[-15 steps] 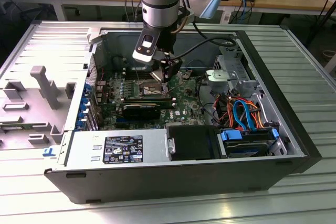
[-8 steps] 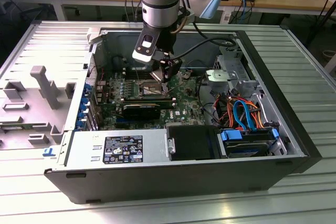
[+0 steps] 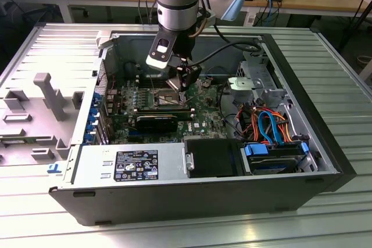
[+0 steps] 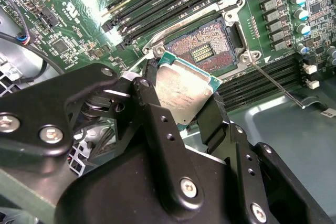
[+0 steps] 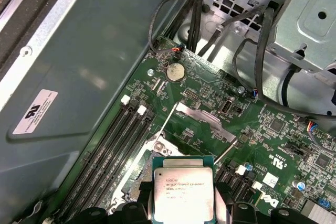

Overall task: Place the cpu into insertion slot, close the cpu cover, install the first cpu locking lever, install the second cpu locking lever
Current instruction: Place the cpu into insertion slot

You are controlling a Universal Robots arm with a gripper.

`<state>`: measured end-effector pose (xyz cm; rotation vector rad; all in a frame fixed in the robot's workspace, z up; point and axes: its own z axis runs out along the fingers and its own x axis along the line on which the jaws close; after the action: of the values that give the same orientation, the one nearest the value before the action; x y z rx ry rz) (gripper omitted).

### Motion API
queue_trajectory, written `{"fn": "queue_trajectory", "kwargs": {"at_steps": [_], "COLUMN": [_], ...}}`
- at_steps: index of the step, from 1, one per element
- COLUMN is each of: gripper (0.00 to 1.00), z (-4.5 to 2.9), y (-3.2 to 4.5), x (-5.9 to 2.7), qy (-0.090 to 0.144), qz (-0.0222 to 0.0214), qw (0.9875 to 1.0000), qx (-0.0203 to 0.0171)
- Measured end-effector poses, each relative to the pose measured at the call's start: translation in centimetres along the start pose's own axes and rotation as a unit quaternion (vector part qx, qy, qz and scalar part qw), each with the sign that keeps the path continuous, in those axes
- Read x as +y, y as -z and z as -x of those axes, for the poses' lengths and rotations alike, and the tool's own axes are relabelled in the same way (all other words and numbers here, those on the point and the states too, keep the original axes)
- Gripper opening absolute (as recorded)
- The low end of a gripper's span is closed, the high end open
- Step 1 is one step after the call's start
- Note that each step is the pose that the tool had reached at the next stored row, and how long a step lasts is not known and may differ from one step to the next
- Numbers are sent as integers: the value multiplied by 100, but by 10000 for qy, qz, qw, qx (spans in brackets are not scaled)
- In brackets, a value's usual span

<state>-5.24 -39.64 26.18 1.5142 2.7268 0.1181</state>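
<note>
My claw (image 4: 184,92) is clenched on the cpu (image 4: 181,98), hovering just above the bare insertion slot (image 4: 203,52), so by my judgement seating it, closing the open cpu cover (image 5: 206,122) and both levers (image 4: 274,83) remain.

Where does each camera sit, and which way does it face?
Exterior view: off the arm, looking down into the open grey computer case; arm and black gripper show.
Second wrist view: at the wrist, facing the dark square insertion slot past the fingers.
First wrist view: at the wrist, facing along the green motherboard.
Both wrist views: the gripper clamps the silvery square cpu.
</note>
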Motion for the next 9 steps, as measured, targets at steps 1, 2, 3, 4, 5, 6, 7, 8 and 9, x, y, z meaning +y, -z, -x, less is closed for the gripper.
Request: {"fn": "queue_trajectory", "kwargs": {"at_steps": [1, 2, 3, 4, 5, 6, 7, 8, 9], "gripper": [55, 55, 55, 55, 55, 55, 55, 55, 55], "z": [0, 0, 0, 0, 0, 0, 0, 0, 0], "y": [0, -1, -1, -1, -2, -2, -2, -2, -2], "x": [0, 0, 0, 0, 0, 0, 0, 0, 0], "qy": [-6, -12, -16, -21, -25, -32, -38, -42, -47], "qz": [0, 0, 0, 0, 0, 0, 1, 1, 0], "qw": [10000, 10000, 10000, 10000, 10000, 10000, 10000, 10000, 10000], "qx": [-1, -1, -1, -2, -2, -3, -3, -3, -4]}}
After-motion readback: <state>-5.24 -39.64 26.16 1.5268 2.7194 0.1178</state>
